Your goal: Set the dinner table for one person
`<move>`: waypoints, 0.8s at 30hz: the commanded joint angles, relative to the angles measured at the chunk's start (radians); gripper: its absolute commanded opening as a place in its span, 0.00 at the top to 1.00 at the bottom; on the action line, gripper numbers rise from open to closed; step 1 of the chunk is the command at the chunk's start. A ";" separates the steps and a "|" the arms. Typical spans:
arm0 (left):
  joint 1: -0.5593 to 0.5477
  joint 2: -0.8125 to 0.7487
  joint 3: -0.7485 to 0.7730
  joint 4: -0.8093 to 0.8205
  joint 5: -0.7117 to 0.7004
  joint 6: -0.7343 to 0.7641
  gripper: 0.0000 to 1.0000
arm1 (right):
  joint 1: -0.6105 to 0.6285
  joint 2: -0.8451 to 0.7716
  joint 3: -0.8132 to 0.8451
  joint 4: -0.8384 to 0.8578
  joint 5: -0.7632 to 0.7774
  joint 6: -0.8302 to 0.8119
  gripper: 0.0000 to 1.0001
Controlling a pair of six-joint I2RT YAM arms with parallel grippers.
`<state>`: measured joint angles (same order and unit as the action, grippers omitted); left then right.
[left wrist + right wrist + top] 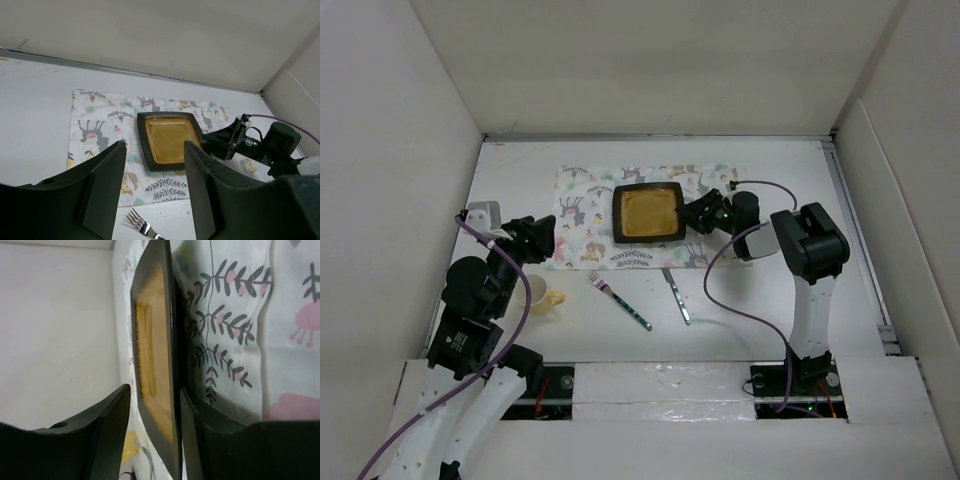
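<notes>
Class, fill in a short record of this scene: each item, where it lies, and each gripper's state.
placemat: flat on the dinner table
plate: square, on the placemat
fork, knife: on the dinner table, nearer the arms than the placemat
cup: yellow, left of the fork
left gripper: open, empty
right gripper: open, straddling the plate's right edge

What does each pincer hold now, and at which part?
Nothing is firmly held. The right pincer straddles the right rim of the square plate, but a gap shows on one side. The left pincer is open and empty.
</notes>
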<state>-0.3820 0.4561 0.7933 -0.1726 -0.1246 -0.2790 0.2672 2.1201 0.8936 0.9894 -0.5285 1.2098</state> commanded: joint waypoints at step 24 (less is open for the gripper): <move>0.006 -0.065 -0.006 0.033 -0.124 -0.028 1.00 | 0.252 -0.566 0.097 -0.673 0.286 -0.834 1.00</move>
<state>-0.3820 0.4160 0.7933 -0.1776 -0.1997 -0.2939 0.3687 1.6733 0.9646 0.3103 -0.2863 0.5980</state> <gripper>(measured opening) 0.003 0.009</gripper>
